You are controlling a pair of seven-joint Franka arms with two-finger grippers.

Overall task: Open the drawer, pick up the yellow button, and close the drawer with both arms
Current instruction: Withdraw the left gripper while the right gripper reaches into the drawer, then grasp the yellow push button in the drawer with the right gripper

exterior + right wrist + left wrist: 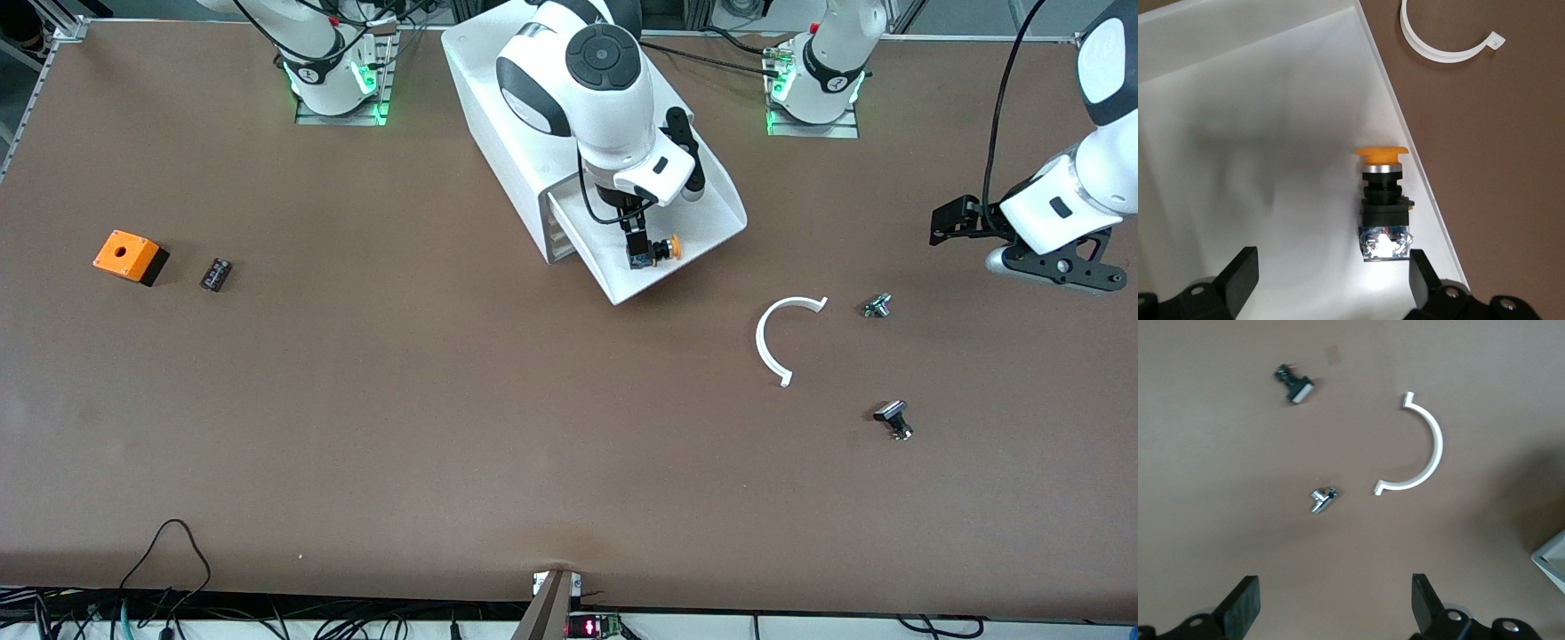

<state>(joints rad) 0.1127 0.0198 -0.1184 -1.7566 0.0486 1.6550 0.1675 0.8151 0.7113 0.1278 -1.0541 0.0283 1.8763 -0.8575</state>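
Lying on its side in the open drawer (689, 233), the button (662, 250) rests on the white floor close to the drawer's front wall, with its orange cap pointing toward the left arm's end of the table. The drawer is pulled out of the white cabinet (498, 98) toward the front camera.

The right gripper (637, 238) hangs just over the button, pointing straight down. The right arm reaches from its base over the cabinet and bends down into the drawer. In the right wrist view its fingers (1238, 267) are spread wide, one on each side of the button (1383, 207), and they do not touch it.

The left gripper (956, 220) is up in the air over the table near the left arm's end, and the arm is moving. Its fingers (1241, 603) are also spread apart and hold nothing.

On the table, nearer to the front camera than the drawer, lies a white half ring (778, 338). Beside it is a small silver part (877, 306), and nearer still to the camera a small black part (893, 418). Toward the right arm's end stand an orange box (126, 255) with a hole and a small dark part (215, 273) beside it.
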